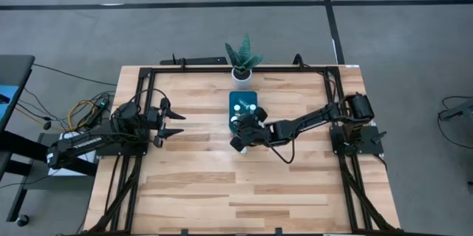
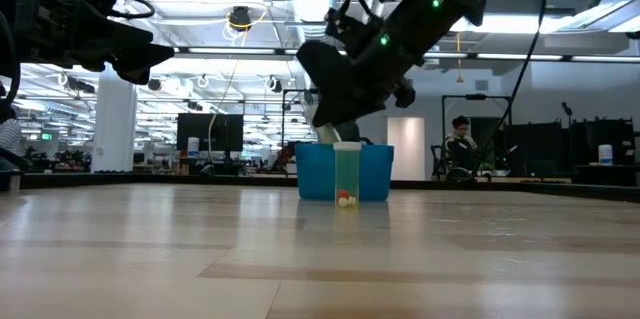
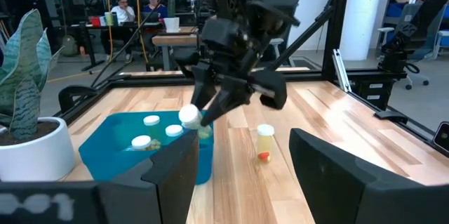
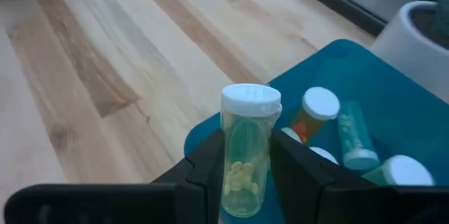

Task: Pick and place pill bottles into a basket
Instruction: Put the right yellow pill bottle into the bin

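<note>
The teal basket (image 1: 238,103) stands mid-table before a white plant pot (image 1: 242,74) and holds several white-capped pill bottles (image 4: 319,108). My right gripper (image 4: 245,182) is shut on one clear pill bottle (image 4: 245,154) with yellow pills, over the basket's near edge (image 3: 203,147). Another pill bottle (image 3: 264,143) stands upright on the table just near of the basket; it also shows in the low view (image 2: 347,174). My left gripper (image 3: 245,182) (image 1: 176,121) is open and empty above the table, left of the basket. My right gripper pinches the bottle's clear body (image 4: 244,164) between its two fingers, below the white cap (image 4: 250,101), which sticks out past the fingertips. The fingers slant down toward the basket. The bottle is lifted clear, tilted, its cap end (image 3: 189,116) over the basket's near edge.
The plant pot with spiky green leaves (image 3: 28,140) stands right behind the basket at the table's far edge. A black frame rail (image 1: 236,68) runs around the tabletop. Bare wood lies on the near half of the table (image 1: 236,191). People sit in the room beyond.
</note>
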Tool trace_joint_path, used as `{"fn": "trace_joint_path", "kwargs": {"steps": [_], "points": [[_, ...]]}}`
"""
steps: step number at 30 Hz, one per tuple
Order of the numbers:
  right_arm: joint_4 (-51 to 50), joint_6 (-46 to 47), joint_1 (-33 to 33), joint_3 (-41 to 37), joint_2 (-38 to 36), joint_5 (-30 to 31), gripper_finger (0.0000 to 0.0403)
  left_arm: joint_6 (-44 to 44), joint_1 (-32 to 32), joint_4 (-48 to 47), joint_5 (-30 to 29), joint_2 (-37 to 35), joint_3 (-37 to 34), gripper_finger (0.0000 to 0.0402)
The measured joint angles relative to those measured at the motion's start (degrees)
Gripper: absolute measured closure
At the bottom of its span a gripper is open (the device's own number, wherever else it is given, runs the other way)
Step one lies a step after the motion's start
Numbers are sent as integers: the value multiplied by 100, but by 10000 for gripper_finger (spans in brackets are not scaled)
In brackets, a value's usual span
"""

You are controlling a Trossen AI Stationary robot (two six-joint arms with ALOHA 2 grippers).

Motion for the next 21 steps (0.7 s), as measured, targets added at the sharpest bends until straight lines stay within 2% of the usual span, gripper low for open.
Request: {"fn": "trace_joint_path", "kwargs": {"steps": [5, 21], "points": [[479, -270, 36, -192, 5, -376, 304, 0, 1, 0, 0, 0, 0, 189], [476, -428, 10, -211, 10, -385, 304, 0, 2, 0, 0, 0, 0, 189]]}}
